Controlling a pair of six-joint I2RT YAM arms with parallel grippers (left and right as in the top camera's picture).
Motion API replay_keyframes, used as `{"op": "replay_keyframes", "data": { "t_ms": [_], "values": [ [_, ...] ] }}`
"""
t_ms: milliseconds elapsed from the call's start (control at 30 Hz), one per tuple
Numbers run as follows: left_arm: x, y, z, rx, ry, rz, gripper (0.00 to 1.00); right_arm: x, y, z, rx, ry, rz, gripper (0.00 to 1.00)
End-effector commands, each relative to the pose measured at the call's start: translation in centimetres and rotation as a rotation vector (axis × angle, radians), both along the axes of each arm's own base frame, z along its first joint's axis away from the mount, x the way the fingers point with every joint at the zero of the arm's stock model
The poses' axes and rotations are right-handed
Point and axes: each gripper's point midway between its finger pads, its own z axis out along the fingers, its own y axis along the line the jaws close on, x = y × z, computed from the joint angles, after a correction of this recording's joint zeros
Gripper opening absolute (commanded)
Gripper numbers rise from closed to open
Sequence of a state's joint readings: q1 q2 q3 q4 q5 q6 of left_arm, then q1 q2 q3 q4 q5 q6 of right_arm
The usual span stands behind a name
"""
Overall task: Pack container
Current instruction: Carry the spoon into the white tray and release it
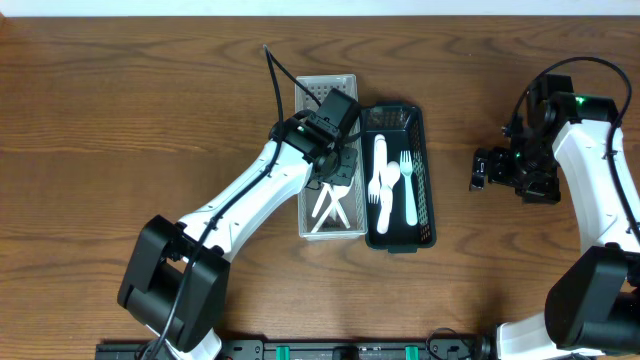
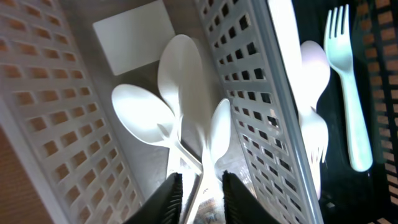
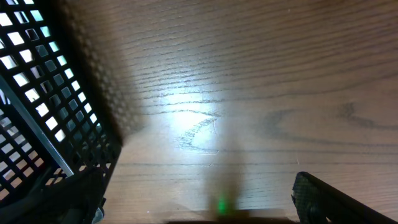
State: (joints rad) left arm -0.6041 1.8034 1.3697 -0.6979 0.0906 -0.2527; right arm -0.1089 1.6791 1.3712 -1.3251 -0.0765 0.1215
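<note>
Brown wood-grain table (image 1: 120, 110), grain running left to right, with a soft shine in places. Carries two long baskets directly on the wood. Near the middle, white perforated basket (image 1: 327, 85), long side running from the far edge toward the near edge. Right against the white basket's right wall, black mesh basket (image 1: 428, 190), parallel, set slightly nearer the front than the white basket. Along the front edge, well below the white basket, black rail (image 1: 300, 350) with green clips.
</note>
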Motion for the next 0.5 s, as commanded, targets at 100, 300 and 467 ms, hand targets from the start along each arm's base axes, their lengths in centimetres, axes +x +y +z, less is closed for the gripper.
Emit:
{"op": "replay_keyframes", "data": {
  "t_ms": [100,300,467],
  "values": [
    [2.0,2.1,5.3,0.049,-0.178,0.059,0.45,0.0,0.3,0.0,0.008,0.002,0.008,0.99],
    [2.4,7.9,11.6,0.103,-0.337,0.199,0.92,1.0,0.4,0.0,0.012,-0.039,0.009,0.99],
    [3.5,13.8,14.9,0.082,-0.409,0.358,0.98,5.4,2.2,1.5,0.037,-0.235,0.059,0.99]
  ]
}}
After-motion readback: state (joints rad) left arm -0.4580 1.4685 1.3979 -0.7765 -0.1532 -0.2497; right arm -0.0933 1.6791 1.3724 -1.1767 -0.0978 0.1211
